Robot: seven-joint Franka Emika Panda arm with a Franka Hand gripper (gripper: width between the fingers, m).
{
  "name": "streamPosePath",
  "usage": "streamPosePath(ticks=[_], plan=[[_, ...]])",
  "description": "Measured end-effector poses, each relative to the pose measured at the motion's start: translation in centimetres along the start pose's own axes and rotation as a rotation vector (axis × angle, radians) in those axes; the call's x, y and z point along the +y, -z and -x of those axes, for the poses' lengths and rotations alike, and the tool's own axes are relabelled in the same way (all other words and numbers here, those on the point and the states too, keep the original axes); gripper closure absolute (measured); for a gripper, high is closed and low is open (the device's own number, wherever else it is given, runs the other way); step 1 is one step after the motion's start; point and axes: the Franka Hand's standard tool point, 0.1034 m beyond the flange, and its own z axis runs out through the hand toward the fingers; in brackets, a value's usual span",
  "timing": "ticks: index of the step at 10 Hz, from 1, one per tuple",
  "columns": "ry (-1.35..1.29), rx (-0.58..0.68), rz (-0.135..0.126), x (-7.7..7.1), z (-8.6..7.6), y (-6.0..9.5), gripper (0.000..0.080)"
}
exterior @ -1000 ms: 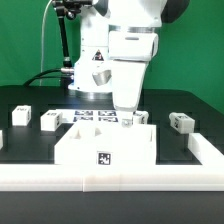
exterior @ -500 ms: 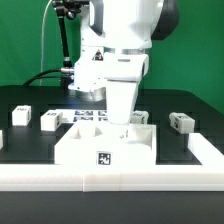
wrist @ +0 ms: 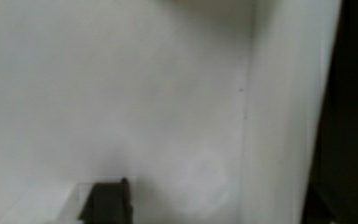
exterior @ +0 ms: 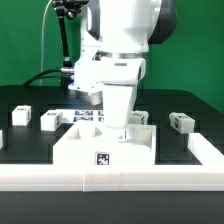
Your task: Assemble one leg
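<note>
The large white tabletop (exterior: 105, 148) lies near the front rail, with a tag on its front face. My gripper (exterior: 120, 127) is down at the tabletop's far edge, and a finger shows below the arm's white hand. Five small white legs lie on the black table: three at the exterior view's left (exterior: 20, 115) (exterior: 50, 121), one just behind the tabletop beside my gripper (exterior: 141, 117), and one at the right (exterior: 180, 122). In the wrist view a blurred white surface (wrist: 158, 100) fills the frame, with one dark fingertip (wrist: 108, 200) against it. The other finger shows faintly at the lower right, against the dark.
The marker board (exterior: 88, 116) lies behind the tabletop. A white rail (exterior: 110, 180) runs along the front and turns back at the right (exterior: 205, 148). The arm's base and cables stand at the back (exterior: 70, 60).
The arm has moved toward the exterior view's left and come lower, so the gripper has gone from just above the tabletop's far edge down onto it. The legs have not moved.
</note>
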Motion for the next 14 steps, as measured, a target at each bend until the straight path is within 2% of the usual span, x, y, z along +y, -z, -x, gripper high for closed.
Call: streamPosePath(ticks=[1, 2, 8, 11, 14], plan=[[0.0, 0.0, 0.0, 0.0, 0.0, 0.0, 0.0594], [0.0, 0.0, 0.0, 0.0, 0.0, 0.0, 0.0721], [-0.001, 0.001, 0.003, 0.1, 0.0, 0.1, 0.0742], [0.253, -0.017, 0.022, 1.7, 0.1, 0.3, 0.0742], [0.308, -0.023, 0.03, 1.9, -0.1, 0.1, 0.0742]])
